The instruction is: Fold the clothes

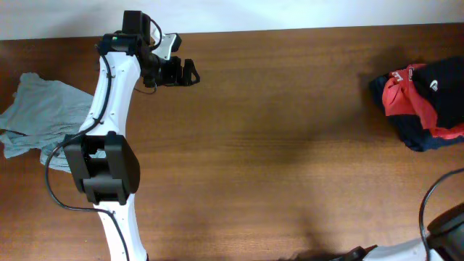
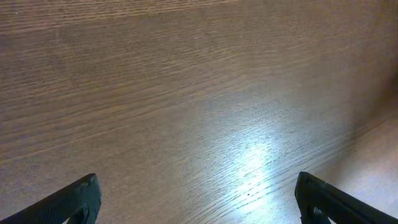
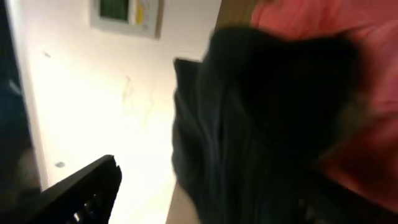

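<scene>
Close against your right wrist lens hangs the black T-shirt (image 3: 261, 124), bunched with the red shirt (image 3: 373, 37) at the table's (image 1: 290, 145) right edge. The right gripper (image 3: 199, 199) shows only one finger (image 3: 87, 186), so you cannot tell its grip. The left gripper (image 2: 199, 199) gapes over bare wood. Separate black from red, then spread it flat.

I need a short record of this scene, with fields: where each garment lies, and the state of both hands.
black T-shirt: crumpled, not folded, at the table right edge
red shirt: tangled in the same heap
grey-blue shirt: crumpled, at the left edge
left hand: open, empty, over bare wood
right hand: seems open, close to the black T-shirt
</scene>
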`<action>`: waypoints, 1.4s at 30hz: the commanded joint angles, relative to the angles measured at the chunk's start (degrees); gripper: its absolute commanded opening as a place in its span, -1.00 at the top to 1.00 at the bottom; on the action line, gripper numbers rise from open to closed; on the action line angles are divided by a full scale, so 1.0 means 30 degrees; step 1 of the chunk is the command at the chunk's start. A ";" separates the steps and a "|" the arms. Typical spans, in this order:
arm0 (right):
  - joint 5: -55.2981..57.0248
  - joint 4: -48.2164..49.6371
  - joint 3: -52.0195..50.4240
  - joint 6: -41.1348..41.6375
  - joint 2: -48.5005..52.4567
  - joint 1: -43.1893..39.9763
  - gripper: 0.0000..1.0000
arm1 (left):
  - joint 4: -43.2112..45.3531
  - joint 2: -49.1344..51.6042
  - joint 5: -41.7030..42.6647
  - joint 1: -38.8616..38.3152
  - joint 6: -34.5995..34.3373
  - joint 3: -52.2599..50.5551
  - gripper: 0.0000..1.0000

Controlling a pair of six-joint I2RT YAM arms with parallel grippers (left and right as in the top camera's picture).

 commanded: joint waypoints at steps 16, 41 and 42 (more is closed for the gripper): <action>-0.6637 0.2674 0.1566 0.0874 -0.8684 0.0255 -0.91 | -0.0474 -0.0044 -0.0066 0.0007 -0.0284 0.5727 -0.99; 1.1752 -1.3755 0.1727 -1.1322 -0.9857 1.5446 -0.97 | -1.0863 -0.0984 -0.6302 0.0051 -0.2732 1.9402 -0.98; 1.2721 -1.4039 0.1719 -1.1708 -0.9857 1.5824 -0.97 | -1.0928 -0.0991 -0.6739 0.0051 -0.2732 1.9409 -0.98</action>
